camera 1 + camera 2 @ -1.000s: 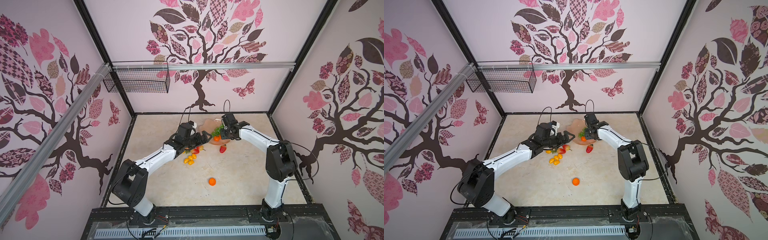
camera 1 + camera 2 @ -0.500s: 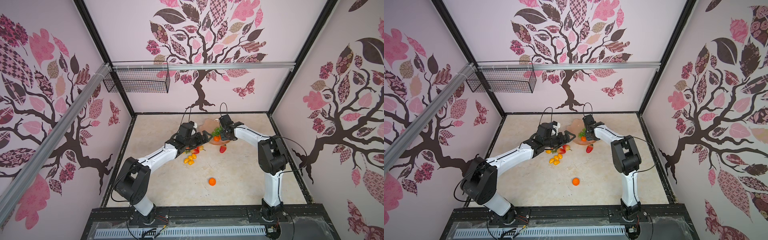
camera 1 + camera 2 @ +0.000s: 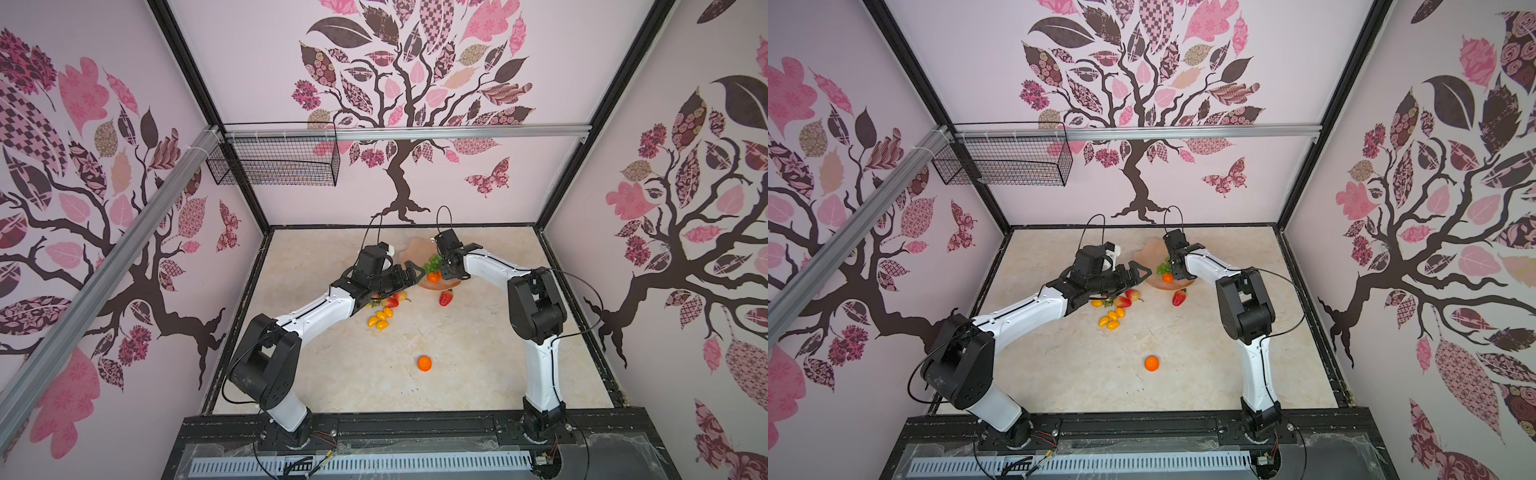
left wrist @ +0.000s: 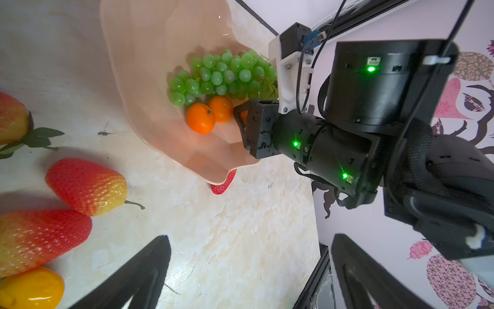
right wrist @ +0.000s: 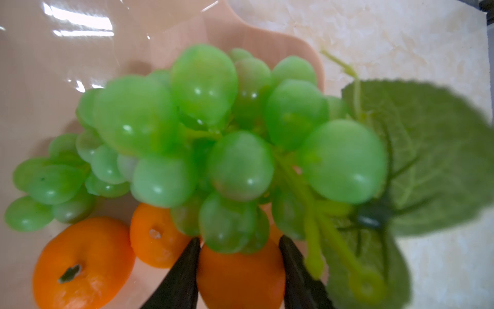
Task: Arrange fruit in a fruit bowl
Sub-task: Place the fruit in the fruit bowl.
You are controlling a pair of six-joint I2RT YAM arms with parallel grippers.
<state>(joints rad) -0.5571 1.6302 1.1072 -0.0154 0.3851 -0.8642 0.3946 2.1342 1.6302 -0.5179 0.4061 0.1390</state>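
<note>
The right gripper (image 5: 239,240) stands inside the bowl (image 5: 53,67), jaws clenched on a tangerine (image 5: 240,278). Both black fingers (image 5: 184,275) touch its flanks, and it sits tucked under the grapes (image 5: 213,133).

Taking the back wall as 12 o'clock in the top views, the bowl lies at 12 of the table (image 3: 478,353) middle, and this arm enters it from about 4. Two more tangerines (image 4: 200,119) rest on the bowl floor just beside the held one, at its 9.

The coming move looks like a release and a retreat toward 4. The bunch overhangs the jaws, so a straight lift may drag it.

The left gripper (image 4: 251,240) is spread wide and empty, hovering by the bowl's 8 o'clock rim above the strawberries (image 4: 85,184). The lone strawberry (image 3: 445,298) lies at the bowl's 6, partly under the rim, long axis roughly 12 to 6 with its tip toward 6 (the right jaws seem the nearer). The tomatoes (image 3: 380,318) cluster at 7, and the loose tangerine (image 3: 424,363) sits well apart at 6.

The bowl is glossy translucent peach with a wavy rim. The grapes are smooth, rubbery-looking beads on a pale stem, with a veined leaf (image 5: 427,147) hanging over the rim. The tangerines are matte and dimpled, the strawberries are seeded and fade from red to yellow, and the tomatoes are shiny ovals.
</note>
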